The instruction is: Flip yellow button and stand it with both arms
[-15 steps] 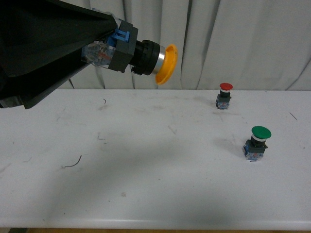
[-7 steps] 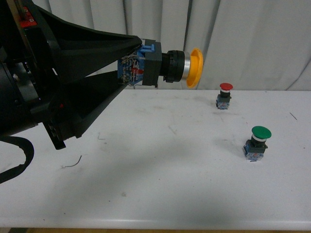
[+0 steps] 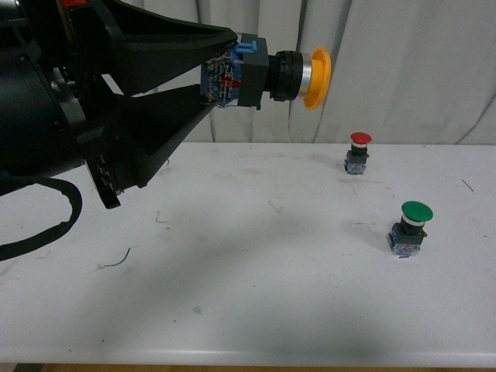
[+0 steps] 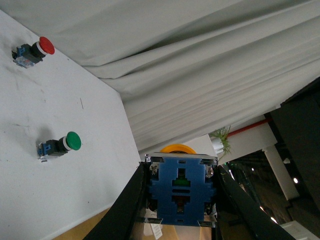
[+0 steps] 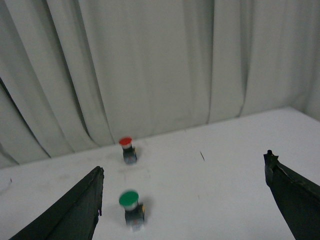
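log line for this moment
left gripper: shut on yellow button, aloft, cap sideways | right gripper: open, empty | red button, green button: upright

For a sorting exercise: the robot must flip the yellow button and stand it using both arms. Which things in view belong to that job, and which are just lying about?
Job: yellow button, held aloft by the left hand; right hand, open.
Lying about: red button, green button, upright on the table.

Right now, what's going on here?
The left arm holds a small push-button switch with a yellow mushroom cap and blue base in shut jaws, high above the white table, cap sideways. On the right arm the jaws are wide open, empty. A red-capped switch and a green-capped switch stand on the table.
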